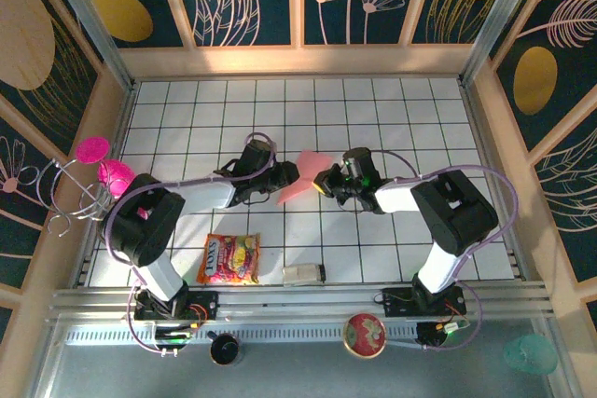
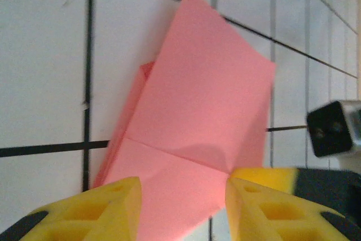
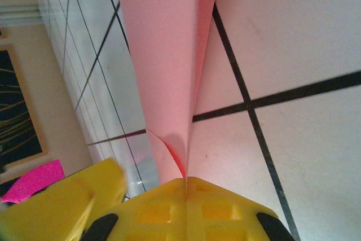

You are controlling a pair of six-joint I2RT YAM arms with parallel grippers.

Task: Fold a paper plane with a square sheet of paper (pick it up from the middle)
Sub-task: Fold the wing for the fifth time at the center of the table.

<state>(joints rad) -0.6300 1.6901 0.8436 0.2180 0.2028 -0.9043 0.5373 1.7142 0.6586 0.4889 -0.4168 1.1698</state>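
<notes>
The square sheet of paper (image 1: 300, 184) is salmon pink and folded into layers with a cross of creases; it sits raised off the tiles between the two grippers at the table's middle. My right gripper (image 1: 324, 181) holds it from the right. In the right wrist view its yellow fingertips (image 3: 186, 182) are pressed together on the paper's (image 3: 163, 55) folded edge. My left gripper (image 1: 283, 177) is at the paper's left end. In the left wrist view its jaws (image 2: 183, 182) stand apart with the paper (image 2: 203, 100) lying between them, unclamped. The right gripper's finger (image 2: 265, 174) touches the paper's lower right corner.
An orange-yellow snack packet (image 1: 230, 258) and a small silvery object (image 1: 303, 274) lie near the front edge. Magenta round pieces on a wire stand (image 1: 98, 174) are at the far left. A red disc (image 1: 364, 335) rests on the front rail. Patterned walls enclose the tiled table (image 1: 420, 109).
</notes>
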